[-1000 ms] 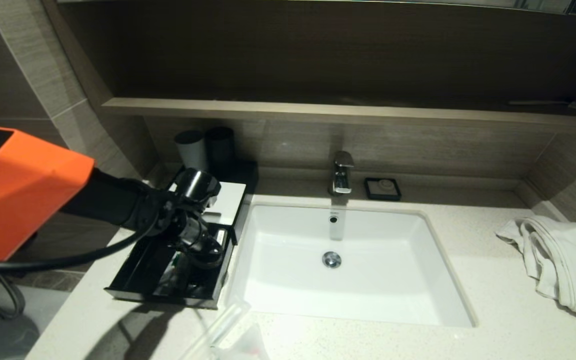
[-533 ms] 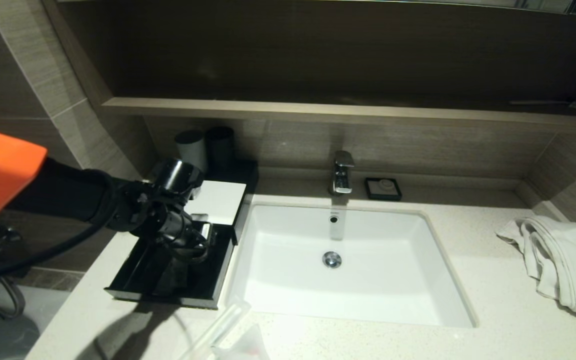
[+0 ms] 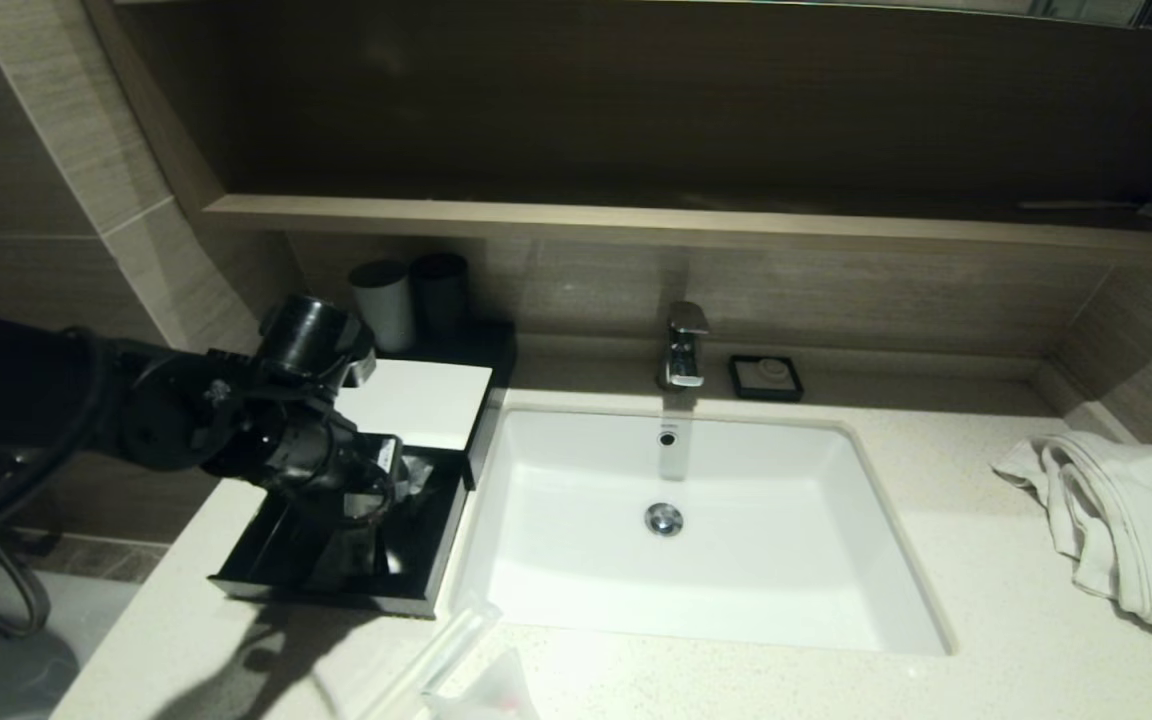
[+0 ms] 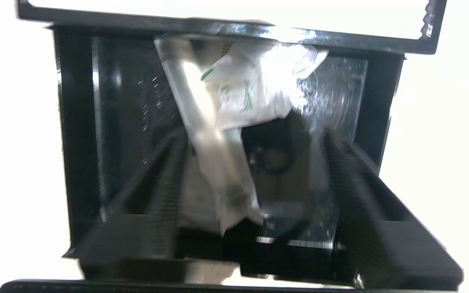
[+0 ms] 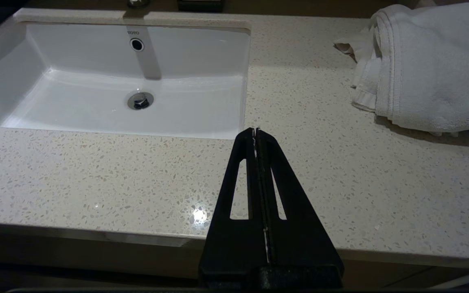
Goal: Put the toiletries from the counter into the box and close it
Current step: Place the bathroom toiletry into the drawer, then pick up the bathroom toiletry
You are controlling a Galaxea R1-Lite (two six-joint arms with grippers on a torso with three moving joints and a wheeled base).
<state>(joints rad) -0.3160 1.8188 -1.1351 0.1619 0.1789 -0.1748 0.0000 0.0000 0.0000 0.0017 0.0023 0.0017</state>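
Hovering my left gripper over the pulled-out drawer of the black box, I am keeping its two dark fingers spread apart with nothing pinched between them. In the left wrist view they are framing the drawer's inside from either side, clear of what is lying there. A long clear-wrapped stick is lying slantwise on the drawer floor, and a crumpled white packet with green print is resting at the back, partly tucked under the edge of the box's white top panel. The box is sitting on the speckled counter just left of the white sink basin, its drawer drawn out toward me. More clear-wrapped toiletries are lying on the counter's front edge, just in front of the drawer and the basin's near corner. My right gripper is idling out at the counter's front edge, its black fingers pressed flat together and holding nothing, with the folded white towel lying well off to its side.
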